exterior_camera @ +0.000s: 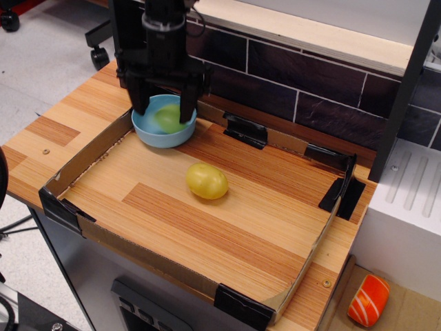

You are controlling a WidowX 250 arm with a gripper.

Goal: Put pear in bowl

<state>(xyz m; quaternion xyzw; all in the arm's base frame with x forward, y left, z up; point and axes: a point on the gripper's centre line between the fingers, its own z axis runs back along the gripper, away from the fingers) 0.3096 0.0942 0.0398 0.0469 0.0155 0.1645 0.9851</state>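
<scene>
The gripper (164,110) hung over the bowl (146,134) with its two dark fingers spread wide apart, one at nine o'clock and one at three o'clock of the pear (168,118), and appeared to grip nothing. The pear sat inside the bowl between those fingers; whether either finger touched it could not be told. By its glossy, rounded look the pear seemed a light, hard, slippery piece of plastic, best taken across its widest middle if a regrasp were needed. The bowl stood in the tray's (76,165) far left corner, at about eleven o'clock from the yellow fruit (207,181), which lay well apart near the middle of the wooden board. The placing looked done.
</scene>
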